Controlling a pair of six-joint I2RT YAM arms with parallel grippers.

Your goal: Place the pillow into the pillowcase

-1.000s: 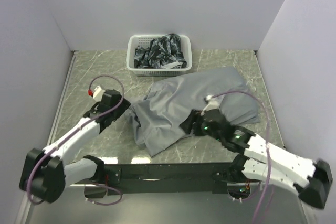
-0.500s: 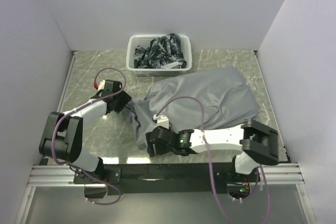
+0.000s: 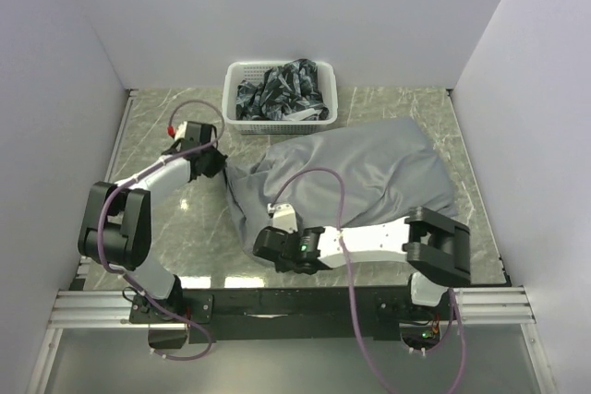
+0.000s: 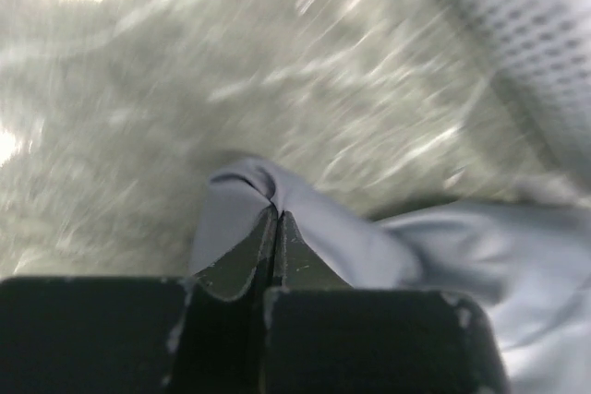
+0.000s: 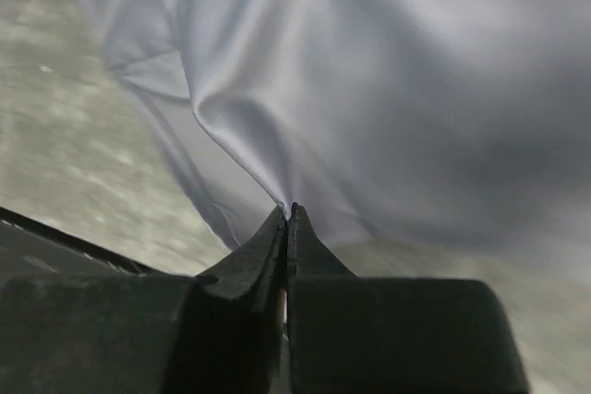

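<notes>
The grey pillowcase (image 3: 355, 177) lies wrinkled and bulging across the middle and right of the table. The pillow is hidden; no cream fabric shows in any view. My left gripper (image 3: 220, 164) is at the sack's far-left corner, shut on a fold of the grey cloth (image 4: 351, 242), its tips (image 4: 275, 215) pressed together. My right gripper (image 3: 264, 247) is at the near-left corner, and it too is shut on a pinch of the pillowcase (image 5: 369, 89), which rises from the tips (image 5: 288, 212).
A white basket (image 3: 280, 115) holding dark patterned cloth stands at the back, just beyond the pillowcase; its perforated wall (image 4: 545, 80) shows blurred in the left wrist view. The table's black front rail (image 3: 295, 300) runs close in front of the right gripper. Grey walls enclose three sides.
The right arm swung from the middle of the sack across to its near-left corner and shut on the cloth. The left gripper moved slightly farther back and shut on the far-left corner.
</notes>
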